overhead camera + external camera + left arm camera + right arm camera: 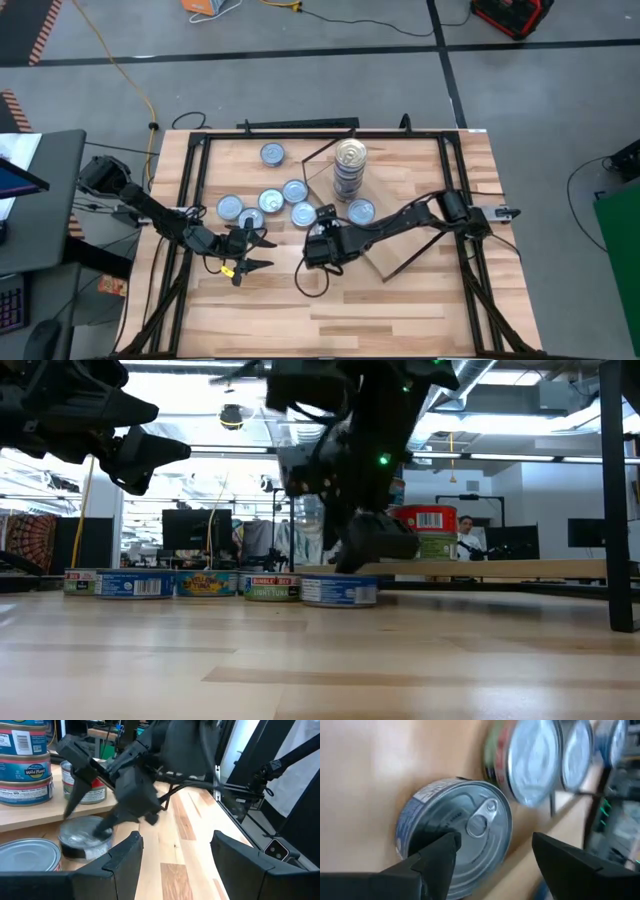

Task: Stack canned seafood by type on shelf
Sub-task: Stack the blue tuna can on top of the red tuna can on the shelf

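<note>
Several flat tins of canned seafood (270, 200) lie loose on the table left of the shelf (500, 568). A stack of tins (350, 165) stands on the shelf, with a short stack of two tins beside it. My right gripper (322, 228) is open and slants down over a blue-sided tin with a pull tab (465, 830), which lies flat on the table by the shelf's near-left edge. My left gripper (255, 252) is open and level above the table, to the left of that tin, with nothing between its fingers (125, 860). My right gripper comes at the tin (82, 837) slanting from above. One finger (437, 852) stands in front of the tin's side wall and lid edge; the other (560, 860) is off beyond its rim. Whether either finger touches the tin, I cannot tell.
Another tin (27, 855) lies close beside the one under my right gripper. A row of loose tins (205, 583) runs toward the table's left. The table's dark metal frame (190, 180) runs along its left, right and far sides. Bare planks lie along the near edge (330, 320).
</note>
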Robot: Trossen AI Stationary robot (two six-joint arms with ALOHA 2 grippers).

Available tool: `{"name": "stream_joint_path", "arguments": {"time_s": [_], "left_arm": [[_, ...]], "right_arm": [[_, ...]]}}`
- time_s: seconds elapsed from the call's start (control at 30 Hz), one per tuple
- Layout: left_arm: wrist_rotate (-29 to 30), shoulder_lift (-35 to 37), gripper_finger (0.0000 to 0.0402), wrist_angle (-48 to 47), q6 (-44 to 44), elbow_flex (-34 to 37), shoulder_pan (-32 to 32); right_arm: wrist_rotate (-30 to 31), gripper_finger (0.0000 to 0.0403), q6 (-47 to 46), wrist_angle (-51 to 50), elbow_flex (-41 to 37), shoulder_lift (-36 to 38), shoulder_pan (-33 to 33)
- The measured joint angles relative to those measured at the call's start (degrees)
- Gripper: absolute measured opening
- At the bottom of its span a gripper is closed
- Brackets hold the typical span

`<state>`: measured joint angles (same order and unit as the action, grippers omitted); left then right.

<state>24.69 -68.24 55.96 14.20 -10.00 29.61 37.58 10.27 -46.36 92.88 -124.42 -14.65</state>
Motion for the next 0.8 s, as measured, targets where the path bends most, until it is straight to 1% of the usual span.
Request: {"name": "stream_joint_path", "arguments": {"time_s": [0.07,0.2,0.33,0.37,0.43,0.57,0.67,0.77,0.8], "left_arm": [[0.0,0.02,0.0224,0.0,0.0,0.0,0.0],[-0.01,0.02,0.0224,0.01,0.0,0.0,0.0],[-0.02,0.02,0.0224,0.0,0.0,0.0,0.0],[-0.02,0.02,0.0224,0.0,0.0,0.0,0.0],[-0.02,0.02,0.0224,0.0,0.01,0.0,0.0],[-0.27,0.02,0.0224,-0.4,0.34,0.0,-0.02],[-1.15,0.01,0.0224,-1.59,1.81,0.0,-0.02],[-5.19,-0.01,0.0224,-1.71,2.78,0.0,-0.07],[-6.23,0.02,0.0224,-1.7,3.38,-0.02,-0.07]], "right_arm": [[-2.76,0.0301,1.13,3.85,0.07,0.12,-1.12],[-5.18,0.0301,3.56,10.32,0.21,0.12,-4.3],[-5.44,0.0301,4.32,12.01,1.99,-0.15,-6.53],[-4.45,0.0301,3.21,11.82,2.67,-0.2,-6.86],[-2.08,0.0301,-0.44,10.21,4.37,0.02,-7.26],[-3.12,0.0301,-11.82,4.93,7.83,0.74,-7.8],[-8.84,0.0301,-23.25,0.19,8.89,0.74,-7.59],[-17.15,0.0301,-34.36,-1.03,8.87,0.74,-6.67],[-19.08,0.0301,-37.32,-1.26,8.89,0.74,-6.37]]}}
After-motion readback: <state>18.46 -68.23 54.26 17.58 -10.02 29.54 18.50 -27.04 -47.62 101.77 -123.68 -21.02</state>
